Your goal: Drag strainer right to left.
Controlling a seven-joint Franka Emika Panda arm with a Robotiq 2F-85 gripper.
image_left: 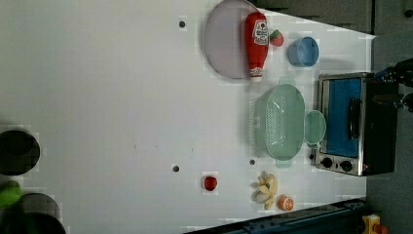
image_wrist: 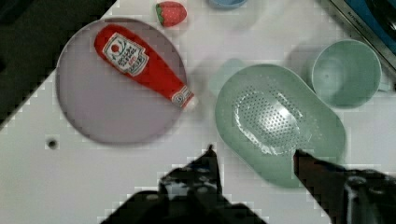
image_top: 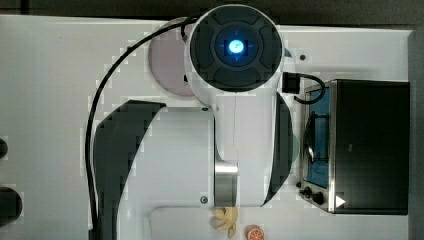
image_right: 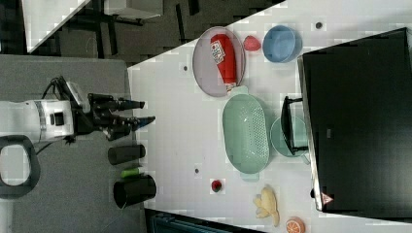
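In the right view, going from the right view's left, the gripper (image_right: 143,110) hangs high over the white table (image_right: 170,126), pointing toward the right view's right, with its two dark fingers spread apart and nothing between them. Farther toward the right view's right lie a pale round plate (image_right: 206,73) carrying a red ketchup bottle (image_right: 225,57), then the strainer (image_right: 246,133), then a small mint-green cup (image_right: 291,138) tucked against the toaster oven (image_right: 357,121). A blue bowl (image_right: 282,43) sits beyond the plate.

The strainer rests upright on the table, untouched and well apart from the jaws. Its long axis runs up and down in the right view, crosswise to the line from gripper to strainer, so the wide rim's long flank faces the approaching fingers. One end tab lies just beside the plate's edge; the other end points toward a toy banana bunch (image_right: 267,204).

In the wrist view, one fingertip (image_wrist: 210,156) shows over bare table and the other over the strainer's near rim, with the perforated bottom lying ahead of them. The arm appears high above the surface.

The task looks not yet begun. The coming move likely calls for descending ahead until a finger hooks the near rim or drops inside the basin, then pulling across the open table away from the oven. The plate, close by one end tab, could be nudged if the drag veers that way.
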